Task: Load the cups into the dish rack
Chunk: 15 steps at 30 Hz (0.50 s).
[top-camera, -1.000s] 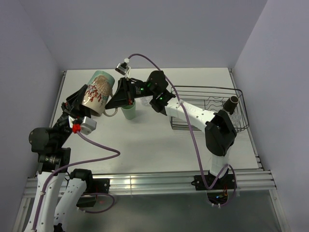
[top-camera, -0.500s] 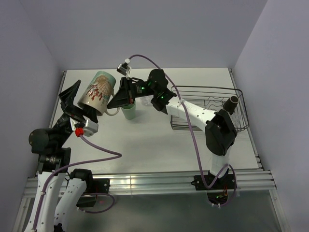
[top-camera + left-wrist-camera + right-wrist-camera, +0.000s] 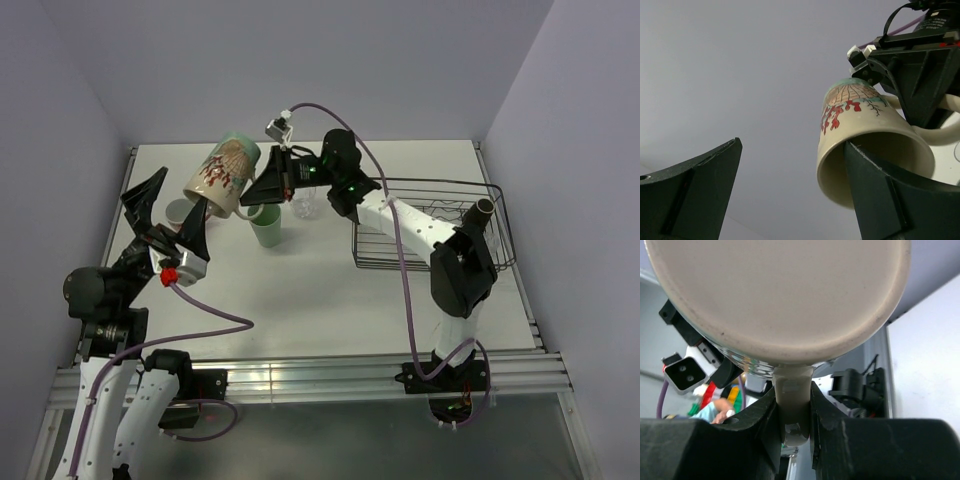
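Handoff step prob. done: R gripper point(image 3: 792, 412) clamps cream mug point(image 3: 222, 177) by handle point(image 3: 792, 382) above table point(image 3: 330, 290) left side, L gripper point(image 3: 792, 150) spread wide by mug mouth; next needs carry to dish rack point(image 3: 420, 182), well apart.

Bright, even light; wrist-cam foregrounds prob. slightly blurred.
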Each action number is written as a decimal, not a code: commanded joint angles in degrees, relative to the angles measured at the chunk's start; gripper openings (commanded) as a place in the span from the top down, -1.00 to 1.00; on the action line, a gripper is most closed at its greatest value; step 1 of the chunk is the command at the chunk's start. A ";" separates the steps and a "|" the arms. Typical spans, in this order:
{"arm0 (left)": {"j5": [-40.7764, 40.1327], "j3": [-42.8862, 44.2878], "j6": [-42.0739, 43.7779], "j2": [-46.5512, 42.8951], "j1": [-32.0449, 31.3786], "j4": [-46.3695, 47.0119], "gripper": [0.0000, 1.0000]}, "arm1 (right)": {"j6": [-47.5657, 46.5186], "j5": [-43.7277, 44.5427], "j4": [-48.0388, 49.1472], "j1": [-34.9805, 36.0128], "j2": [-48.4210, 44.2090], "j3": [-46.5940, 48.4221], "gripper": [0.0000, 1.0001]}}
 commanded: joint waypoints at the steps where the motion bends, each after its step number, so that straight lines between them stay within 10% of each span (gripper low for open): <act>1: 1.42 -0.04 0.94 -1.39 0.02 0.44 -0.83 | -4.67 2.45 1.53 -3.38 -5.93 4.63 1.00; 15: -5.78 0.92 -10.03 -1.14 0.02 -7.29 -0.99 | -25.23 6.40 -22.80 -21.66 -17.69 2.08 1.00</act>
